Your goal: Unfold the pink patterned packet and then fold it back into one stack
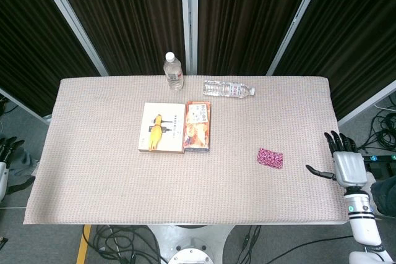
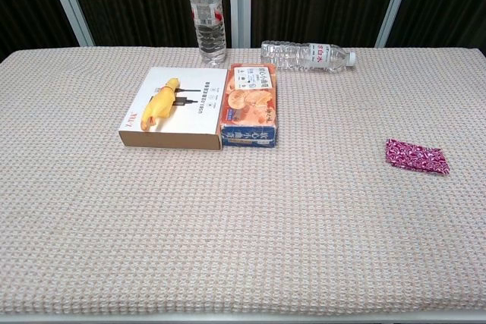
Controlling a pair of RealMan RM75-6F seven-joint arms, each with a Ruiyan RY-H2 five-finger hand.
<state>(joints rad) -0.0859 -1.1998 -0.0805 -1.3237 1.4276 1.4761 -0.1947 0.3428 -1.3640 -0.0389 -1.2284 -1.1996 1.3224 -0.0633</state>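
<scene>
The pink patterned packet [image 1: 270, 157] lies flat and folded on the table's right side, also seen in the chest view as the packet [image 2: 416, 156]. My right hand [image 1: 345, 161] hangs off the table's right edge, fingers spread and holding nothing, well to the right of the packet. At the far left edge of the head view, below table level, the dark fingers and part of the white body of my left hand [image 1: 6, 150] show; how they stand is unclear. Neither hand appears in the chest view.
A white box with a yellow figure [image 1: 161, 127] and an orange box [image 1: 198, 126] lie side by side mid-table. An upright water bottle [image 1: 174, 71] and a bottle on its side [image 1: 229, 88] sit near the back edge. A woven cloth [image 1: 111, 177] covers the table.
</scene>
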